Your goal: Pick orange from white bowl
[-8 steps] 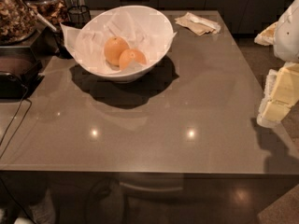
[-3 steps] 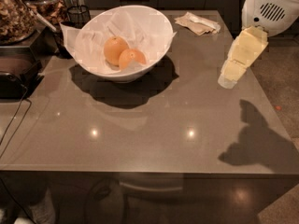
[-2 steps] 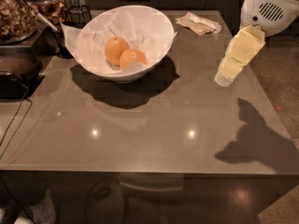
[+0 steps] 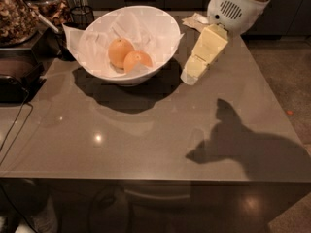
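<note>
The end effector (image 4: 190,75), cream-coloured and hanging from a round white arm housing (image 4: 234,5), now sits just beside the right wall of the white bowl (image 4: 167,30), its tip well above the table (image 4: 146,140). A moment ago it was further right, well apart from the bowl, and it has swung in toward it. Its dark shadow (image 4: 233,147) has slid left across the table with it. It is released. It holds nothing.

The bowl stands at the back left of the table and has not shifted. It is lined with crumpled white paper (image 4: 97,40), and two round fruits lie in it, touching. The orange (image 4: 137,60), the deeper-coloured one, is in front and to the right, and a paler fruit (image 4: 120,51) is behind it to the left.

A crumpled napkin (image 4: 196,19) lies behind the arm. At the far left stands a glass jar (image 4: 14,13) of brown bits, with a black appliance (image 4: 17,76) in front of it.
</note>
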